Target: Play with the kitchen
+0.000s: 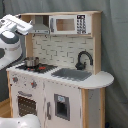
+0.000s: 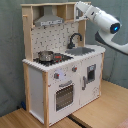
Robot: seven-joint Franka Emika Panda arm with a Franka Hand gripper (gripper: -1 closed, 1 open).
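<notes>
- Where the wooden floor (image 2: 100, 107) runs closest to me, the kitchen (image 2: 60, 80) stands on it, oven door (image 2: 63, 96) shut.
- Further up, a small metal pot (image 1: 31, 62) sits on the hob, beside the grey sink (image 1: 71, 74) and black faucet (image 1: 83, 58).
- Higher still, the arm's gripper (image 2: 79, 7) is in front of the kitchen; its fingers are spread.

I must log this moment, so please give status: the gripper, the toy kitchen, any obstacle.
Gripper up in front of the kitchen. Tall white and light-wood toy kitchen upright, small metal pot on hob. No obstacle seen.
</notes>
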